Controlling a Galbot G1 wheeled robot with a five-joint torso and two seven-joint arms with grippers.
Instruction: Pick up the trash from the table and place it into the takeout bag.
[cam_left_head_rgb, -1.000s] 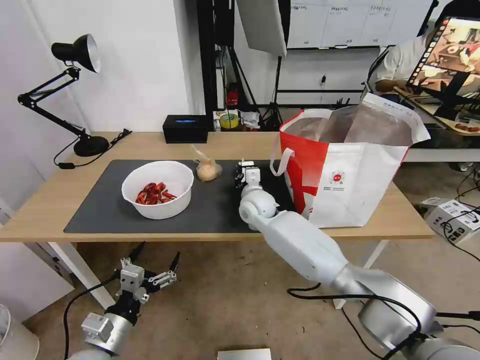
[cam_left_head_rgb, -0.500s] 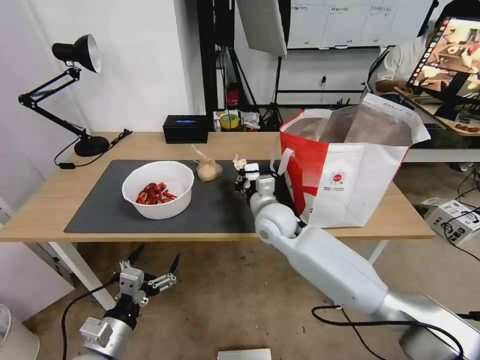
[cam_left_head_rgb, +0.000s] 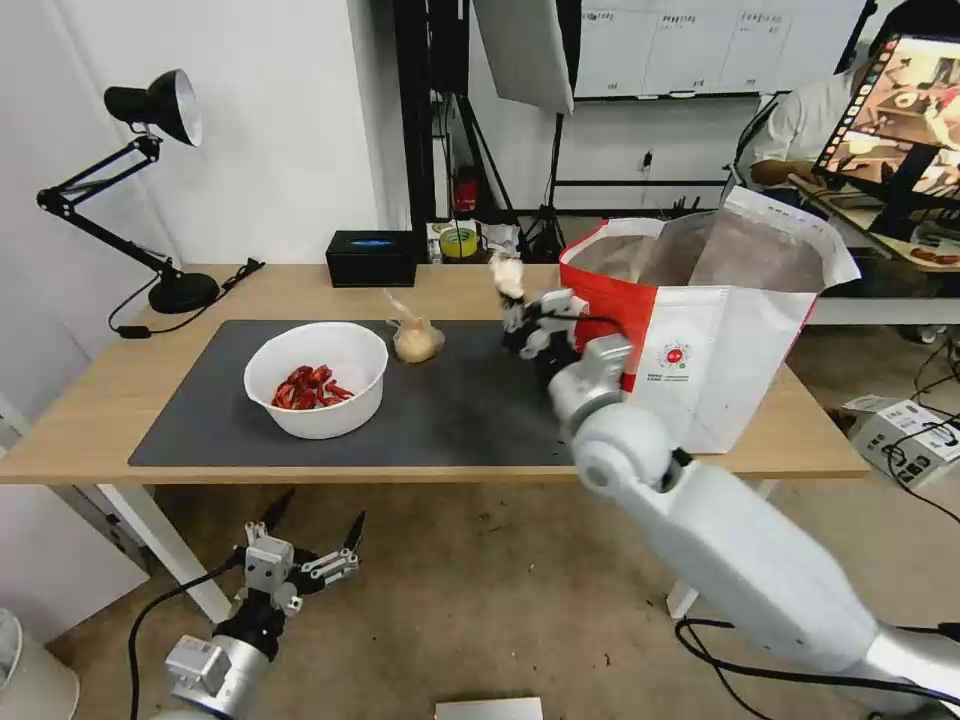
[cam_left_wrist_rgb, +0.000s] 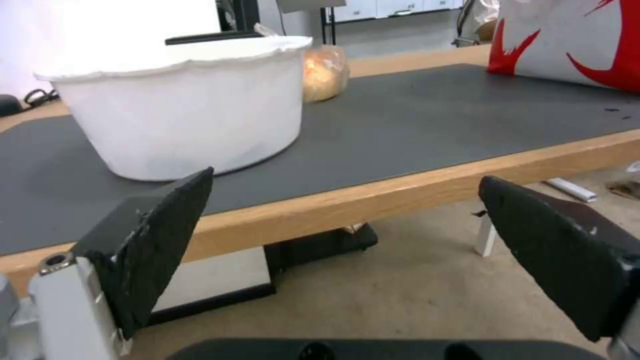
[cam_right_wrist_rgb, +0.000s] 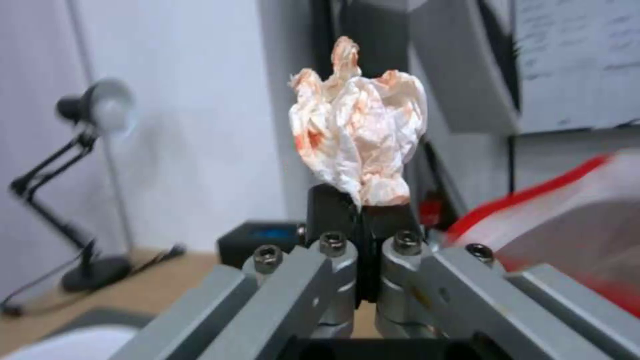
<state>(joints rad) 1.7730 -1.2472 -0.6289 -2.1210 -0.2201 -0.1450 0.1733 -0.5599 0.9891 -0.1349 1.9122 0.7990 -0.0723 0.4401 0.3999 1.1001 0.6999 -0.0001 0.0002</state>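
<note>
**Right claw holds the tissue up beside the takeout bag**

Your right claw (cam_left_head_rgb: 520, 305) is off the counter (cam_left_head_rgb: 300, 290), lifted above the dark grey mat (cam_left_head_rgb: 450, 400), with its jaws pinched tight on the crumpled tissue (cam_left_head_rgb: 507, 272). In the right wrist view you can see the tissue (cam_right_wrist_rgb: 360, 140) standing out of the closed black fingertips (cam_right_wrist_rgb: 330, 207); it is white with orange-red stains. The tissue sits just beside the near left edge of the takeout bag (cam_left_head_rgb: 720, 340), about level with the bag's rim and not yet over its foil-lined opening.

Your left claw (cam_left_head_rgb: 310, 540) hangs low in front of the counter's edge, just above the level of the surface, with its jaws spread wide and nothing between them. From the left wrist view you see its two black pads (cam_left_wrist_rgb: 160, 235) apart, looking across the counter's edge.

On the mat you have the white bowl (cam_left_head_rgb: 316, 378) with red shell scraps inside, and just behind and to its right the small knotted bag (cam_left_head_rgb: 416, 338) with its beige lump. Both rest well apart from the right claw. A black box (cam_left_head_rgb: 370, 257) stands at the back of the counter, and a black desk lamp (cam_left_head_rgb: 150, 180) sits at its far left corner.
</note>
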